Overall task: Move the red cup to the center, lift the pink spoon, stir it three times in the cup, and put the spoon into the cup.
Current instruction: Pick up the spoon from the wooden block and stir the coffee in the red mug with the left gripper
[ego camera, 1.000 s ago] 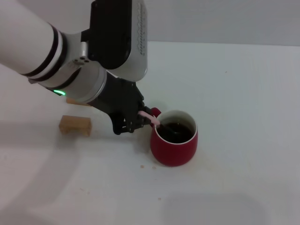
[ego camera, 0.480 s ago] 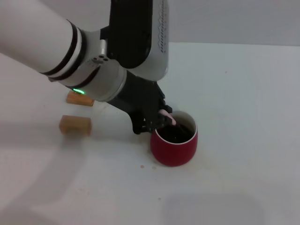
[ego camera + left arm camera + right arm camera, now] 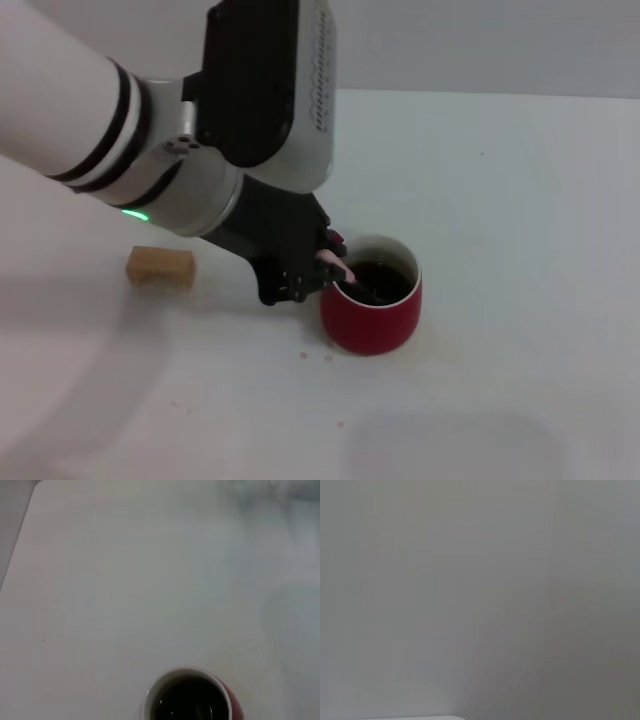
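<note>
Head view: the red cup (image 3: 372, 304) stands upright on the white table (image 3: 520, 200), roughly mid-table and slightly toward the robot's right. Its white inner wall is visible above a dark interior. The handle is hidden behind the arm.

The left gripper (image 3: 318, 268) sits just beside the cup on the robot's left, low and touching or nearly touching the rim. Its black fingers are narrowed onto the pink spoon (image 3: 335, 264), gripping the pale pink handle. The handle slants down over the rim into the cup. The spoon's bowl end lies inside the cup and cannot be made out against the dark interior.

The left arm (image 3: 150, 140) reaches in from the upper left of the head view, white with black bands, and a green indicator light (image 3: 131, 213) is lit on its underside.

1 tan wooden block (image 3: 160, 267) rests on the table well to the robot's left of the cup, apart from the gripper.

A few small specks (image 3: 320, 353) lie on the table just in front of the cup.

Left wrist view: the cup (image 3: 189, 695) is seen from above, a white rim ring around a dark interior, with a sliver of red outer wall at one side. Neither the arm's own fingers nor the spoon shows here.

Right wrist view: only a plain grey surface shows. The right gripper is out of sight in all 3 views.
</note>
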`<state>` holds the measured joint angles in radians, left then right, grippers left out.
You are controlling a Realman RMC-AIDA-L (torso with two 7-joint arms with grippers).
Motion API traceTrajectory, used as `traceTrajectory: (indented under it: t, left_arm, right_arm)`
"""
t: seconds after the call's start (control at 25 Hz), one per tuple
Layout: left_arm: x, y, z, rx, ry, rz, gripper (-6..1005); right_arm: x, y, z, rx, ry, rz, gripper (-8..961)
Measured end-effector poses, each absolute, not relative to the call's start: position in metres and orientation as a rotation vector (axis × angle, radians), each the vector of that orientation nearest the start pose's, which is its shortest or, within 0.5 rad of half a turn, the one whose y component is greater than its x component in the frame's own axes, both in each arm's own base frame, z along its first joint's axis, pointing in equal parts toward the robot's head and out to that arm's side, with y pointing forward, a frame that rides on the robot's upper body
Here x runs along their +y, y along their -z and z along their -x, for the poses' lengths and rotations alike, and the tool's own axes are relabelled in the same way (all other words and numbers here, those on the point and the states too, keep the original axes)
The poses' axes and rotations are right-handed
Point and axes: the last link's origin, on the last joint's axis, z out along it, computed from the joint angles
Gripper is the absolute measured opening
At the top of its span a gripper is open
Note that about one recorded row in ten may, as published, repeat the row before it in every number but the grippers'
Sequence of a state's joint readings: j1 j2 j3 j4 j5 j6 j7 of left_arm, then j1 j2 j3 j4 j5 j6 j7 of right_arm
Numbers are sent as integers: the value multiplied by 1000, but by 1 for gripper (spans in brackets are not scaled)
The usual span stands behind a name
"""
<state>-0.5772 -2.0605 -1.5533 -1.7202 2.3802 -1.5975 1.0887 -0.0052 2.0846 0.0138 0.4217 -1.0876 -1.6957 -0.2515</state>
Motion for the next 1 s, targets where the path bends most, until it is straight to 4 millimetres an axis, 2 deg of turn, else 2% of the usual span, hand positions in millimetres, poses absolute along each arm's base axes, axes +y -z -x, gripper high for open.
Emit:
traceTrajectory:
  t: [0.24,0.44,0.76,1.0]
  left_arm:
    - [319,2,94,284,-421,2871,139]
    - [327,3,95,265,-415,2861,139]
    - [337,7,85,290,-386,2847,139]
    - [333,19,72,349,-349,2878,139]
  right_arm:
    - [127,0,-391,597,-341,1026,1]
    - [127,0,-391,597,-342,1028,0]
    - [126,-1,-391,594,-342,1024,0]
    - [125,-1,-391,595,-342,1023,0]
